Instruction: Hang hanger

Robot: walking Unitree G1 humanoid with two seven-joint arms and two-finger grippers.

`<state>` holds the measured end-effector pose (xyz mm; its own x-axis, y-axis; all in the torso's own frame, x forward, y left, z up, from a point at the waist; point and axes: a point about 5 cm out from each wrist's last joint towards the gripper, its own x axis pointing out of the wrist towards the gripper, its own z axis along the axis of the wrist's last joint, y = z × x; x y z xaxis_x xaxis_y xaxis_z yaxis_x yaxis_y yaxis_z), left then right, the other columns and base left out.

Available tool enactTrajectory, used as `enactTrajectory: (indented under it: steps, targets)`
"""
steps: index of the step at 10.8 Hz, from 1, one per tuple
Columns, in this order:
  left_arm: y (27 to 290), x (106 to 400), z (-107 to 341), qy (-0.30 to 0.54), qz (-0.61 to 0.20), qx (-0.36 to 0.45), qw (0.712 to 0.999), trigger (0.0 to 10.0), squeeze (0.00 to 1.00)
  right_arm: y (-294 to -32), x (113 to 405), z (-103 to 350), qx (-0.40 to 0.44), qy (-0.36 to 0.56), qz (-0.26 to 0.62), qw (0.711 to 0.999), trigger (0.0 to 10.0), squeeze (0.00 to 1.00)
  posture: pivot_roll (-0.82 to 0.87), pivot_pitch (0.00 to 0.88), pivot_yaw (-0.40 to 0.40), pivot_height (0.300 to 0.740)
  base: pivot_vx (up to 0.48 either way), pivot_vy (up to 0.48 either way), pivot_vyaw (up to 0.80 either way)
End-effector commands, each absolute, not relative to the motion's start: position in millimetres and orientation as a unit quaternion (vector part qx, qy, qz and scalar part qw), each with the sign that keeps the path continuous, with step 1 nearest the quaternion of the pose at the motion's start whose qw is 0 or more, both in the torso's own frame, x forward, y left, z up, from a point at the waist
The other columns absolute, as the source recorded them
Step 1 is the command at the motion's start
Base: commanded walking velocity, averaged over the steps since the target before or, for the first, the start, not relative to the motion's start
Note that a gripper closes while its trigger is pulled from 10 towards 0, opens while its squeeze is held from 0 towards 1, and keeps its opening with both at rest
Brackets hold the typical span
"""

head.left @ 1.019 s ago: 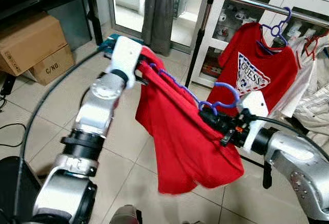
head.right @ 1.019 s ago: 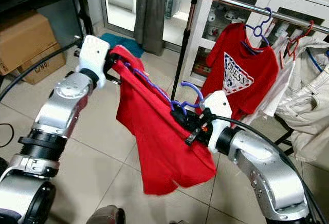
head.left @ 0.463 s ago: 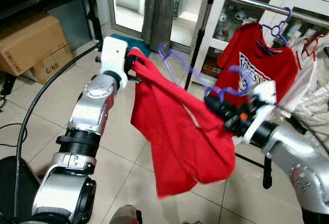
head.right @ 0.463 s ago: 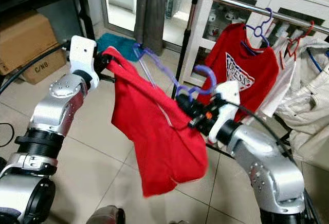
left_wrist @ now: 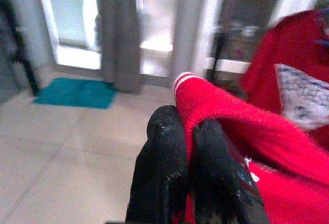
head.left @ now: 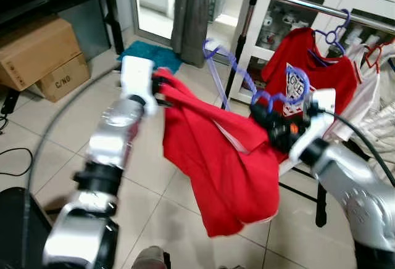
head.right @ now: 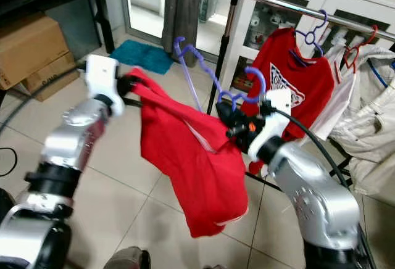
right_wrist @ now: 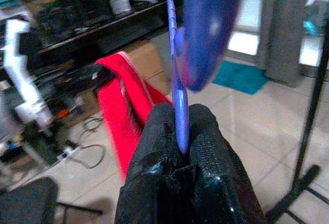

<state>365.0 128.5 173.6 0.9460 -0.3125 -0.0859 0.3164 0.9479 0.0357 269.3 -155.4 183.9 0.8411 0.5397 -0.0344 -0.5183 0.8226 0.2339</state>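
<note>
My right gripper [head.left: 270, 119] is shut on the neck of a purple hanger [head.right: 200, 59], below its hook and in front of the rack. The hanger [right_wrist: 175, 54] tilts up, with its far arm raised above a red shirt [head.left: 234, 170]. That shirt droops between my two grippers. My left gripper [head.left: 162, 87] is shut on the shirt's striped collar [left_wrist: 205, 95] at the left. The metal rail [head.left: 296, 0] runs behind and above the hanger's hook. A red printed shirt [head.left: 315, 65] hangs from the rail on another purple hanger.
The rack's dark post [head.left: 237, 47] stands just behind the raised hanger. White garments [head.left: 376, 96] hang at the rail's right end. Cardboard boxes [head.left: 40, 50] stand at the left, with a teal mat [head.left: 148, 56] and a grey curtain [head.left: 191, 10] behind. The floor is tiled.
The right gripper has lifted the hanger up and toward the rail. The hanger's far arm has risen off the shirt's top edge. The shirt still hangs between the grippers.
</note>
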Motion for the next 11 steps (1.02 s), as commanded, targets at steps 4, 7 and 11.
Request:
enactTrajectory:
  steps: [4, 7, 11]
  targets:
    - [30.5, 324.1, 205.5, -0.006, -0.394, 0.015, 0.919, 0.0, 0.0, -151.0, 292.9, 180.8, 0.048, 0.059, 0.224, 0.972, 0.0, 0.0, 0.1, 0.0, -0.064, 0.74, 0.0, 0.0, 0.0]
    - [36.3, 314.9, 192.6, 0.028, -0.392, 0.024, 0.919, 0.0, 0.0, -168.0, 314.6, 196.9, 0.211, 0.007, 0.116, 0.971, 0.0, 0.0, 0.11, 0.0, -0.05, 0.74, 0.0, 0.0, 0.0]
    - [134.3, 346.0, 203.9, 0.015, -0.201, 0.059, 0.978, 0.0, 0.0, -190.2, 310.1, 201.4, -0.024, -0.028, 0.116, 0.993, 0.0, 0.0, 0.1, 0.0, -0.035, 0.74, 0.0, 0.0, 0.0]
